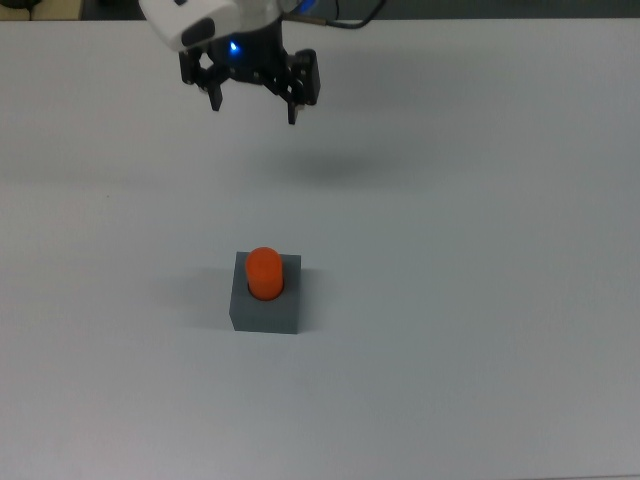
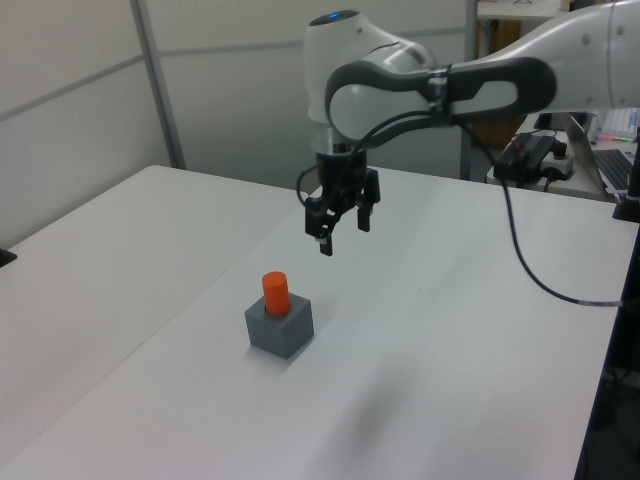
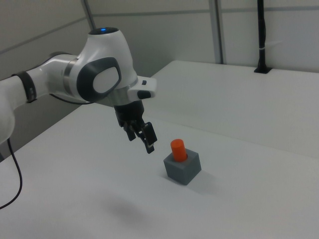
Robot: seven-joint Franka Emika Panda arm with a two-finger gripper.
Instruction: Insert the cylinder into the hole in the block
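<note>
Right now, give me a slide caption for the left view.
Orange cylinder seated in grey block; open gripper raised clear.

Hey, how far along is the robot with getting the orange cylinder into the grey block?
It looks done: the cylinder stands upright in the hole on top of the block, its upper part sticking out. Nothing is in hand; the gripper is open, empty, and raised well clear of the block. Nothing of the placement seems left, beyond perhaps parking the arm.
</note>
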